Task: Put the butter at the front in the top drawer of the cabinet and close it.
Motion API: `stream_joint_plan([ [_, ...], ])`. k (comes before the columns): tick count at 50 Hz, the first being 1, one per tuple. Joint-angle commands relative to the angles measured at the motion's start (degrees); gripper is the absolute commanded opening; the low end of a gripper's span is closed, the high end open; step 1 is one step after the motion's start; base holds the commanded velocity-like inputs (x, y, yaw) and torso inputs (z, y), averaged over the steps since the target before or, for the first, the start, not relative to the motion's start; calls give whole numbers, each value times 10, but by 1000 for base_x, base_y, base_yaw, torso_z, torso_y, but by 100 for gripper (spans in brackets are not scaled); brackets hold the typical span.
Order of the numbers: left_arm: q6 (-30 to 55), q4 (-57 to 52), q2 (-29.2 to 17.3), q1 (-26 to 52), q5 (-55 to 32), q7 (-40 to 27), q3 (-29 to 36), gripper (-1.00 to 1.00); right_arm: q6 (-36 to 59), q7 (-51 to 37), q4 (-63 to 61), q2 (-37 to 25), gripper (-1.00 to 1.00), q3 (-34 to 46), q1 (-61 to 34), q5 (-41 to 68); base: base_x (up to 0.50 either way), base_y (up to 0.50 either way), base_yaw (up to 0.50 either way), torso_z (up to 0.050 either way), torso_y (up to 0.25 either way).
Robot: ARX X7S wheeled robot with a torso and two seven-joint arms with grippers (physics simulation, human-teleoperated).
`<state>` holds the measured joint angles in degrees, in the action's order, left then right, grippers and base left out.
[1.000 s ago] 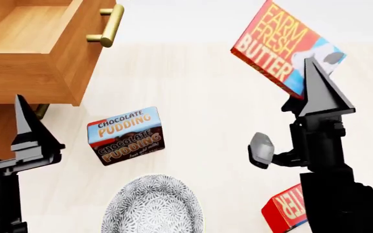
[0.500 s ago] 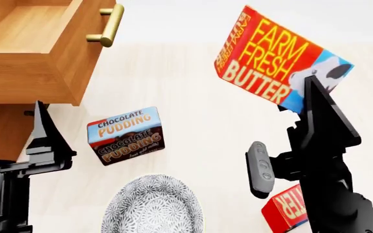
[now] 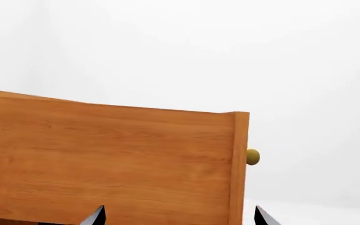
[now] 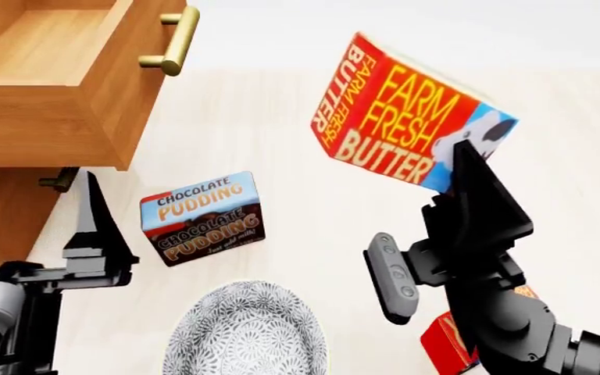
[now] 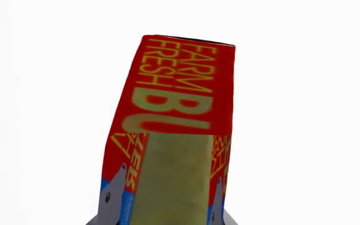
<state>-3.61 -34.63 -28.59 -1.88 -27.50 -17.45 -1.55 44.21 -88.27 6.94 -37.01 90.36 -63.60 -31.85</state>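
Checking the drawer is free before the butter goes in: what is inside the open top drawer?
In the head view, the visible part of the top drawer shows only bare wood. Its far part runs out of frame, so I cannot vouch for it. The right gripper holds the butter aloft.

— Where is the butter (image 4: 399, 133)?
— Up in the air, tilted, a red and yellow box with a blue cow corner. The right gripper (image 4: 465, 168) pinches that corner.
— And the top drawer (image 4: 55, 78)?
— Pulled open, orange-brown wood, with a brass bar handle (image 4: 175, 41). It sticks out of the cabinet (image 4: 3, 211).
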Motion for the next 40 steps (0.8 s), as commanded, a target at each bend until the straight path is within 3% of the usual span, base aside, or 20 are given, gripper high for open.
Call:
stream_joint_plan([
  [1,7,-8,-13,0,-5,11,8,100,-22,10,12,9,-100,-42,11,-47,0,0,0,0,0],
  [12,26,-15,-23,12,-23,21,23,100,-13,17,-6,-3,-100,-54,22,-62,0,0,0,0,1],
  [20,129,-79,-108,65,-143,68,60,100,-14,16,-12,-5,-100,-63,33,-67,0,0,0,0,1],
  [28,280,-113,-201,229,-368,78,95,100,-10,16,-18,-2,-100,-68,45,-80,0,0,0,1,1],
  [40,408,-88,-255,429,-570,97,146,100,-11,23,-25,-4,-100,-79,54,-91,0,0,0,0,1],
])
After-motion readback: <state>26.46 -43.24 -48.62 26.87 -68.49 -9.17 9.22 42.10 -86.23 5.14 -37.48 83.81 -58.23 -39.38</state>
